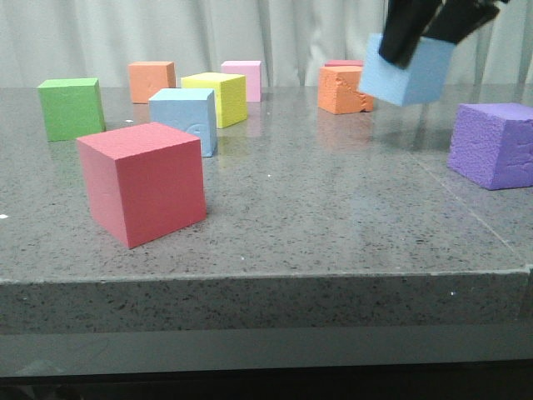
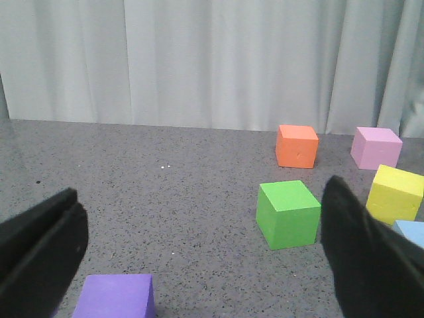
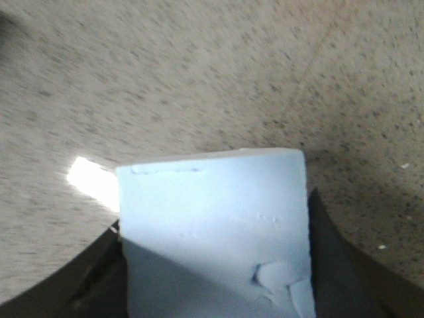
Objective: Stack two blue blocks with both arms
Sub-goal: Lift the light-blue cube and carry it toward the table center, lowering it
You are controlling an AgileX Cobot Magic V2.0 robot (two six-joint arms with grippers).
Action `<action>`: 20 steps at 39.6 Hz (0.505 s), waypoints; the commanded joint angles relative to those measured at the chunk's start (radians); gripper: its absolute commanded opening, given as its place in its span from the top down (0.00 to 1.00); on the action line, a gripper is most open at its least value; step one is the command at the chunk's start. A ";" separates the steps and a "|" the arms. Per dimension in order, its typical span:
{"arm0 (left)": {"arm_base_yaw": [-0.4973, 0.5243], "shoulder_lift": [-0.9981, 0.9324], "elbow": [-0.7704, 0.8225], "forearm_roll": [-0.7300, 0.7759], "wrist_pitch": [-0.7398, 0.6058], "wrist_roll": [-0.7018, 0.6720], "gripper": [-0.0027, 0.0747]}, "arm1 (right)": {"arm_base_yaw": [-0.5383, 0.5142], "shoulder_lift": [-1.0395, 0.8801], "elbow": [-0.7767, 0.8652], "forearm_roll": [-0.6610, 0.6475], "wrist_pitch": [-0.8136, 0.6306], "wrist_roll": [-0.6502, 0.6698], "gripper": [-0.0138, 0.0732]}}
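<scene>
My right gripper point(image 1: 429, 32) is shut on one light blue block point(image 1: 408, 71) and holds it tilted in the air above the table's far right. In the right wrist view this block point(image 3: 212, 218) fills the space between the dark fingers point(image 3: 334, 265). The second blue block point(image 1: 185, 117), with a curved scuff on its front face, rests on the table at the left-centre, behind the red cube. My left gripper point(image 2: 199, 192) is open and empty, high over the table; it is out of the front view. A sliver of the second blue block point(image 2: 412, 232) shows past its finger.
On the table stand a red cube point(image 1: 143, 182) at the near left, a green cube point(image 1: 72, 107), an orange cube point(image 1: 151, 81), a yellow cube point(image 1: 218, 97), a pink cube point(image 1: 242, 79), a chipped orange cube point(image 1: 341, 90) and a purple cube point(image 1: 493, 143) at the right.
</scene>
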 commanded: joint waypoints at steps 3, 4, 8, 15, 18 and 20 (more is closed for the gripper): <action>0.000 0.010 -0.035 0.000 -0.084 -0.002 0.07 | 0.099 -0.072 -0.034 0.039 -0.012 0.017 0.39; 0.000 0.010 -0.035 0.000 -0.084 -0.002 0.07 | 0.124 -0.072 -0.034 0.035 -0.013 0.026 0.39; 0.000 0.010 -0.035 0.000 -0.084 -0.002 0.07 | 0.213 -0.064 -0.034 -0.021 -0.026 0.084 0.39; 0.000 0.010 -0.035 0.000 -0.084 -0.002 0.07 | 0.363 -0.047 -0.034 -0.188 -0.064 0.315 0.39; 0.000 0.010 -0.035 0.000 -0.084 -0.002 0.07 | 0.401 -0.037 -0.034 -0.285 -0.071 0.474 0.39; 0.000 0.010 -0.035 0.000 -0.084 -0.002 0.07 | 0.414 -0.029 -0.034 -0.354 -0.071 0.592 0.39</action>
